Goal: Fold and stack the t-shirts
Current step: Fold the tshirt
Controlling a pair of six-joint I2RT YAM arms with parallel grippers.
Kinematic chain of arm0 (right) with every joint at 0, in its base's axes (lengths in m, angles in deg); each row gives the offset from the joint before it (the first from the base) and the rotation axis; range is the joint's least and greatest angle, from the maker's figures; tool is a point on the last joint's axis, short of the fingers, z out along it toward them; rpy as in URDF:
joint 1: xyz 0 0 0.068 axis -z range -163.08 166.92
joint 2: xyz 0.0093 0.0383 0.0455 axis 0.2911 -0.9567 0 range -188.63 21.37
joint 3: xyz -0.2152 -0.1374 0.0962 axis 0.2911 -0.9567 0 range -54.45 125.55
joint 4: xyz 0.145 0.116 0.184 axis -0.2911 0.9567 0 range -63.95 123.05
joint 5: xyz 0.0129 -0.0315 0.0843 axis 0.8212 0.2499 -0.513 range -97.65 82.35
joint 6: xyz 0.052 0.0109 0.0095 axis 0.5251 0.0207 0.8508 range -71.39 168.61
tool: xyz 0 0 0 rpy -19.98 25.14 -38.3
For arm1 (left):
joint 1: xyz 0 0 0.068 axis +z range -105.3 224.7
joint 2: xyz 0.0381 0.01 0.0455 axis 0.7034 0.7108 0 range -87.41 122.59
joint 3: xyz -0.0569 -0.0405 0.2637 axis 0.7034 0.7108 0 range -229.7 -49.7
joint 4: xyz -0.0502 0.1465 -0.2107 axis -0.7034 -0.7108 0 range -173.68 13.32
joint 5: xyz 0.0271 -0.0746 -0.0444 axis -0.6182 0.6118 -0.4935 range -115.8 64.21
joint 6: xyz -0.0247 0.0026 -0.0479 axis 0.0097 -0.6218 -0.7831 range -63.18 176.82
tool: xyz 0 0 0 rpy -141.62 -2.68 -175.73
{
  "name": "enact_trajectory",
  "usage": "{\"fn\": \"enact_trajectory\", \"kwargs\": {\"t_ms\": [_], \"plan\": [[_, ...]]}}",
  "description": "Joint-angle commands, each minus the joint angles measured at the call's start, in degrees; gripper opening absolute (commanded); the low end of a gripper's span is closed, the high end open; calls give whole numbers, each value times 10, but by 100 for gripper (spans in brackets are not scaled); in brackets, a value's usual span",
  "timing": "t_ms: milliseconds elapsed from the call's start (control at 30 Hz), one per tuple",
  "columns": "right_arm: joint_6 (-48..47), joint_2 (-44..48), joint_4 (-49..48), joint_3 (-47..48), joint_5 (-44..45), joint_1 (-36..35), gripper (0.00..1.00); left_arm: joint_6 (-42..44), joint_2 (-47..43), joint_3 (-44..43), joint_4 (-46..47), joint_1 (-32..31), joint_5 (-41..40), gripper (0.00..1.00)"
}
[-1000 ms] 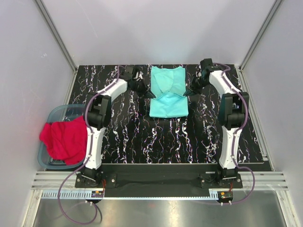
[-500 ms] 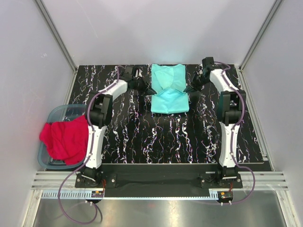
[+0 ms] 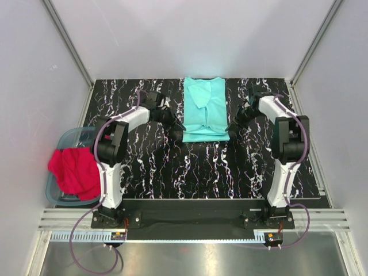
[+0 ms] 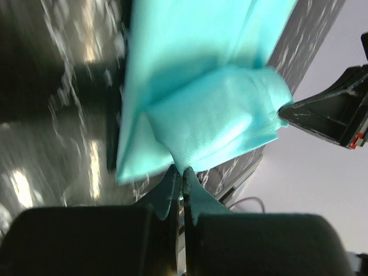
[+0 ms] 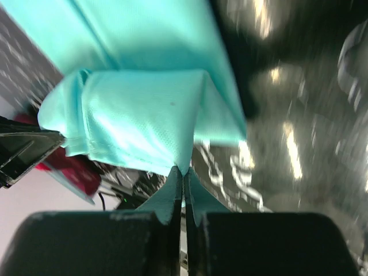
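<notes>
The mint-teal t-shirt [image 3: 205,106] lies folded at the back middle of the black marbled table [image 3: 201,172]. My left gripper [image 3: 179,133] is at the shirt's near left corner, shut on a pinch of teal cloth [image 4: 201,126]. My right gripper [image 3: 232,127] is shut on the near right corner [image 5: 144,121]. Both wrist views show the held edge raised off the table, with a doubled layer of cloth. The red t-shirt [image 3: 75,169] hangs bunched over the tub at the left.
A translucent blue-grey tub [image 3: 72,139] sits off the table's left edge, under the red shirt. Grey walls and metal frame posts close in the back and sides. The arm bases stand on a rail [image 3: 195,221] along the near edge.
Both grippers have moved toward the near edge with the teal shirt's corners. The cloth has changed from a bunched fold to a neater one of about the same size.
</notes>
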Motion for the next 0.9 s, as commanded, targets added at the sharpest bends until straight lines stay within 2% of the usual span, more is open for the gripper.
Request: {"fn": "enact_trajectory", "kwargs": {"t_ms": [0, 133, 400, 433, 667, 867], "plan": [[-4, 132, -19, -81, -8, -28, 0, 34, -128, 95, 8, -27, 8, 0], [13, 235, -40, -234, -5, -55, 0, 32, -218, 214, 21, -59, -3, 0], [84, 454, -55, -459, 13, -109, 0, -10, -388, 425, 37, -125, -32, 0], [100, 473, -50, -474, 15, -121, 0, -16, -404, 464, 40, -131, -35, 0], [169, 649, 4, -571, 16, -168, 0, -104, -559, 597, 46, -199, -62, 0], [223, 748, 53, -615, 6, -206, 0, -162, -671, 623, 15, -249, -84, 0]]}}
